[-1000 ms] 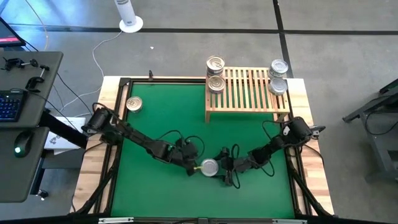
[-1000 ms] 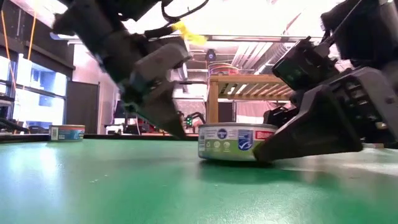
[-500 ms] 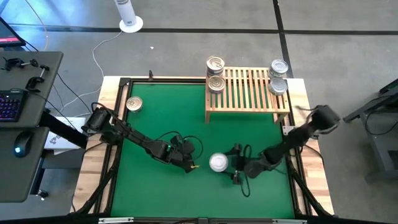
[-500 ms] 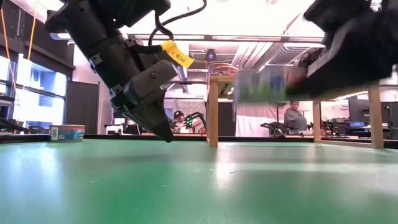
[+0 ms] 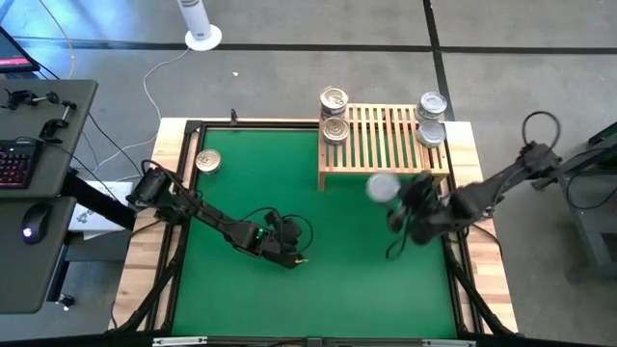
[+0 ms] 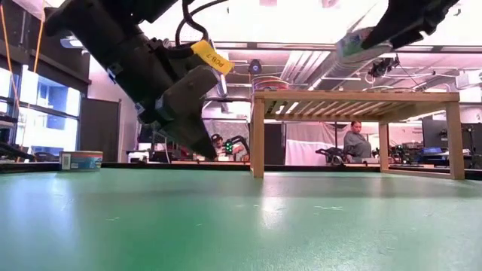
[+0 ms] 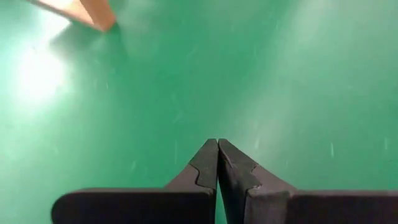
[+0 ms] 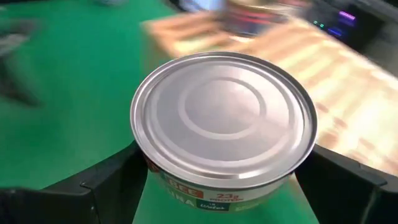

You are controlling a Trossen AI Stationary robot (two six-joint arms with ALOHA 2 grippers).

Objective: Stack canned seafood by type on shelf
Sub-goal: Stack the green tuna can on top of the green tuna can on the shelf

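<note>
Right wrist view, held tin: plain silver tin (image 8: pixel 222 121) fills the view, lid facing the camera, coloured label band just showing on its side.
Right gripper: right gripper (image 5: pixel 397 200) spread wide around that tin, one dark finger (image 8: pixel 102 183) on each side of its wall; tin carried clear of the mat.
Held tin from above: bright blurred disc (image 5: pixel 382 188) at about 3 o'clock on the table, over the near edge of the shelf.
Held tin, low view: above shelf-top level, tilted (image 6: pixel 360 39).
Left gripper: left gripper (image 5: pixel 292 257) over the green mat (image 5: pixel 251 183) near the middle, fingertips (image 7: pixel 217 154) pressed together, nothing between them.
Lone tin: one tin (image 5: pixel 207 161) flat on the mat at about 10 o'clock, well apart from both grippers.
Shelf: slatted light-wood shelf (image 5: pixel 386 145) at about 1 o'clock on the table's far side.
Shelf left end: two tins (image 5: pixel 334 114) there, stacked or side by side, cannot tell which.
Shelf right end: two silver tins (image 5: pixel 431 119), same doubt.
Background: a person (image 6: pixel 355 143) visible beneath the shelf top in the low view, far behind the table.
</note>
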